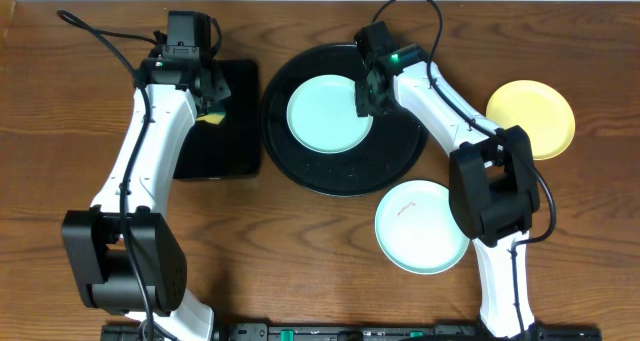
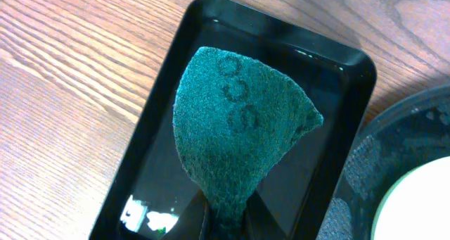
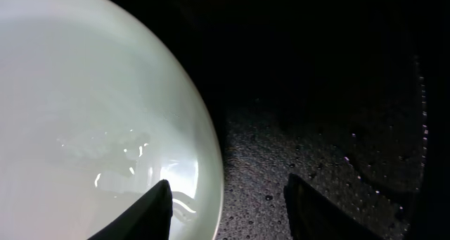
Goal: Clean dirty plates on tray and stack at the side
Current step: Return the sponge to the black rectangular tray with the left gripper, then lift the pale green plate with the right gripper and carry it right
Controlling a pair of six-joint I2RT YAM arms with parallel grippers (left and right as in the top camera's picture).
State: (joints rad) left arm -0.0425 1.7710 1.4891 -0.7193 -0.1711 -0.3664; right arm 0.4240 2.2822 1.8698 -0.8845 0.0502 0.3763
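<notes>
mint plate (image 1: 325, 114) — flat on round tray (image 1: 400, 156), left of centre, bare wet floor to its right | smeared plate (image 1: 420, 226) and yellow plate (image 1: 532, 116) off-tray on the table (image 1: 80, 101), apart | right claw (image 3: 228, 198) half-wide, fingers astride the mint plate's right rim, gripping nothing | left claw (image 1: 212, 96) pinched on scouring pad (image 2: 235, 127) — above rectangular tray (image 2: 351, 78)

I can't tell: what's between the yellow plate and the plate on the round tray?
The right arm crosses there, above the round black tray and a strip of bare table. The overhead view shows it.
</notes>
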